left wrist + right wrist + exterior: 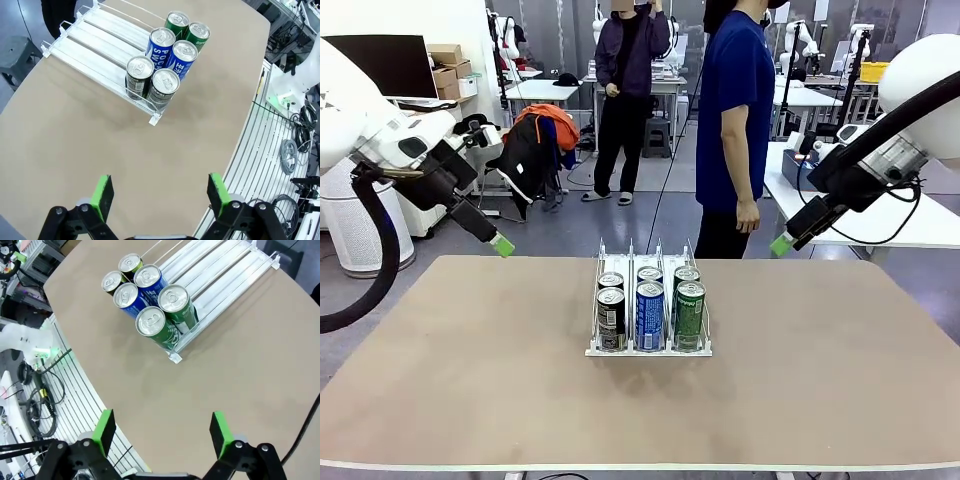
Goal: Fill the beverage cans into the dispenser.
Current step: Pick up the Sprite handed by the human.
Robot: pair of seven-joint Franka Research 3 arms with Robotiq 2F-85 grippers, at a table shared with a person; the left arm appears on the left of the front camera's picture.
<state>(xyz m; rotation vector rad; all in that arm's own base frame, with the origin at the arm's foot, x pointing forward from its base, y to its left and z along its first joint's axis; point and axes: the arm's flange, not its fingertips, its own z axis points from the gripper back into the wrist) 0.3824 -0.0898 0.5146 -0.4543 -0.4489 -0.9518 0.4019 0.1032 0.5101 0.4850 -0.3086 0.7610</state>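
Well ahead of the left gripper (pixel 160 194), far past its fingertips, the dispenser (pixel 95 37) sits on the table (pixel 75 140). The green pads are spread wide with nothing between them. The right gripper (pixel 161 432) is also spread wide and empty, and the same rack lies well beyond its tips. From the front camera both grippers hang above the table, one on either side of the rack and well apart from it. Six beverage cans (pixel 161 42) stand upright in the three lanes, two to a lane: black cans (pixel 165 85) in the lane closest to the left fingers, blue cans (pixel 182 55) in the middle, and green cans (pixel 152 325) in the lane closest to the right fingers. All are bunched at the end of the lanes nearer both sets of fingers, and the farther stretch of each lane is bare. Every can I can see already stands in a lane, so I judge the filling done, or waiting on more cans. White lettering on a blue can reads in part "POC" over "SW", probably Pocari Sweat. The print on the black and green cans is too small to read.
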